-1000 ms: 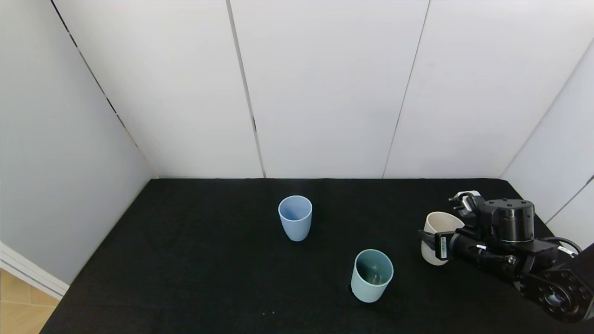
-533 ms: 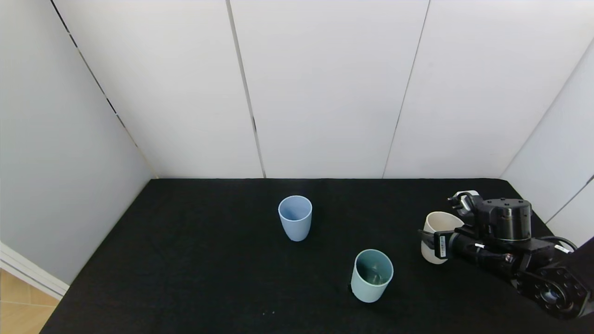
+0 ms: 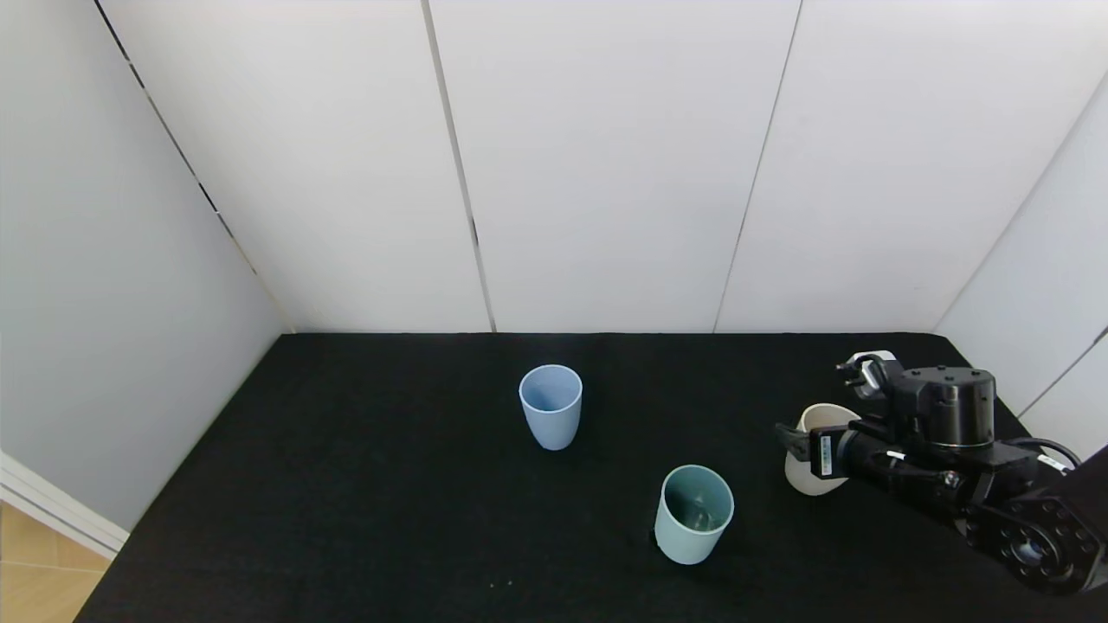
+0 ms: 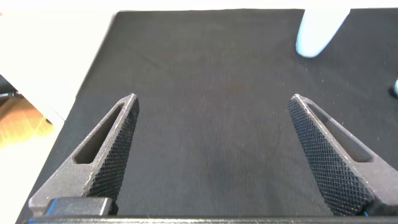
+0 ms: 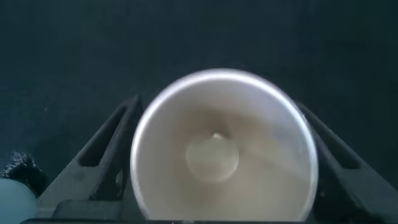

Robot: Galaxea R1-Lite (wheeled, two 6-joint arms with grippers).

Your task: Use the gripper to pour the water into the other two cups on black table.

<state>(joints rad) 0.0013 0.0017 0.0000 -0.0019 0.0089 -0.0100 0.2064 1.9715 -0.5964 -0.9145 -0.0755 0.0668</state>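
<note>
The periwinkle blue cup [image 3: 550,407] stands upright mid-table on the black table [image 3: 389,484]. The mint-teal cup [image 3: 692,515] stands upright nearer and to its right. My right gripper [image 3: 812,435] is at the far right, shut on the cream cup [image 3: 809,474]. In the right wrist view its fingers [image 5: 106,146] press both sides of the cream cup [image 5: 224,149]. A faint glint of water [image 5: 216,135] shows at the cup's bottom. My left gripper [image 4: 212,96] is open and empty over bare table, and does not show in the head view.
White wall panels close off the back and both sides of the table. The table's left edge drops to a wooden floor [image 3: 35,571]. The periwinkle cup also shows in the left wrist view [image 4: 317,31], far from the left gripper.
The cream cup and the right gripper around it have hardly moved in the head view. The two other cups have not moved.
</note>
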